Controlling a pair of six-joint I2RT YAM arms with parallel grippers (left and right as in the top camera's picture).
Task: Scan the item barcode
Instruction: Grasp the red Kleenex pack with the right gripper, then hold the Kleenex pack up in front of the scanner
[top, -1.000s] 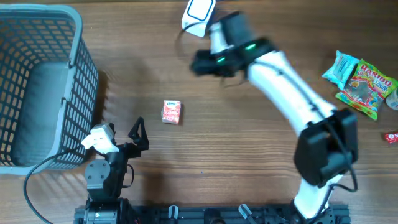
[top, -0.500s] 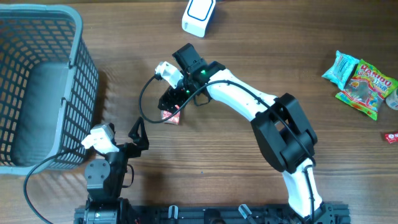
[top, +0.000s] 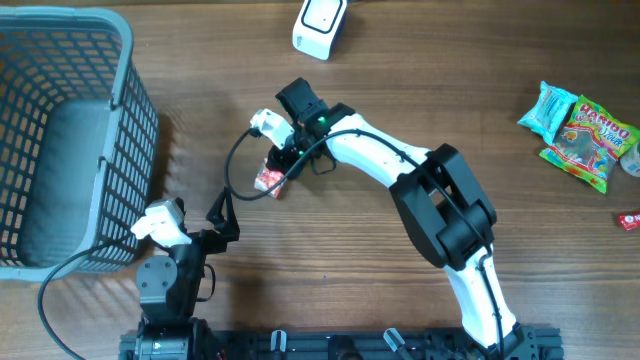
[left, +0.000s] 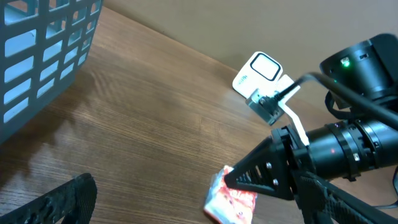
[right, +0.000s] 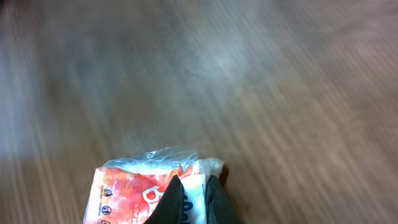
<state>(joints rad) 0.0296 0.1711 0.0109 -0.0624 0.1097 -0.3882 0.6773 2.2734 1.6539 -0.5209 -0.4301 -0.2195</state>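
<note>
The item, a small red-and-white plastic packet (top: 267, 181), lies mid-table, tilted up on one edge. My right gripper (top: 279, 167) is shut on its upper right edge. In the right wrist view the two black fingertips pinch the packet (right: 134, 190) at the wrapper's white end, with my right gripper (right: 194, 200) at the bottom of the frame. The left wrist view shows the packet (left: 231, 200) under the right arm's fingers (left: 261, 174). The white scanner (top: 320, 20) lies at the far edge. My left gripper (top: 192, 214) stands open near the front left, apart from the packet. No barcode shows.
A grey plastic basket (top: 122, 60) fills the left side. Several snack bags (top: 580, 130) and a small red item (top: 628, 220) lie at the right edge. The right arm's cable (top: 232, 170) loops beside the packet.
The right arm swung from near the scanner down to the packet and shut on its edge. The packet has tipped and shifted slightly. The left arm has not moved.
</note>
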